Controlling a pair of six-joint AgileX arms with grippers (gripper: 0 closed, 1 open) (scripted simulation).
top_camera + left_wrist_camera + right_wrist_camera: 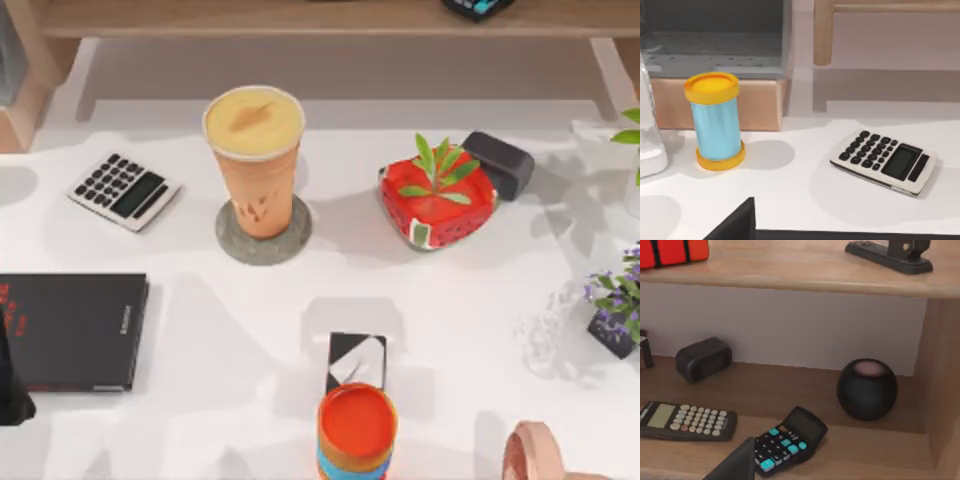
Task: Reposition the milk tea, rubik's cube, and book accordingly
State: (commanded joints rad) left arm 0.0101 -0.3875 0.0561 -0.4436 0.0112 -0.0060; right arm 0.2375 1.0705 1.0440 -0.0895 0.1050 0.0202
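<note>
The milk tea [253,150], a tall orange-tan cup with a creamy top, stands upright on a round grey coaster [262,240] at the table's back middle. The rubik's cube is out of view. A dark part of my left arm [10,392] sits at the table's left edge beside a thin black book [72,330]. In the left wrist view a dark piece of my left gripper [736,225] hangs low over the table, holding nothing I can see. In the right wrist view a dark piece of my right gripper [735,464] faces a wooden shelf.
A grey calculator [125,190] lies back left and a watermelon-patterned planter [437,200] back right. A red-topped container [357,428] stands front middle. A blue tube with yellow caps [716,122] stands near the calculator [885,161]. The shelf holds a dark round speaker [867,388] and a black calculator [787,440].
</note>
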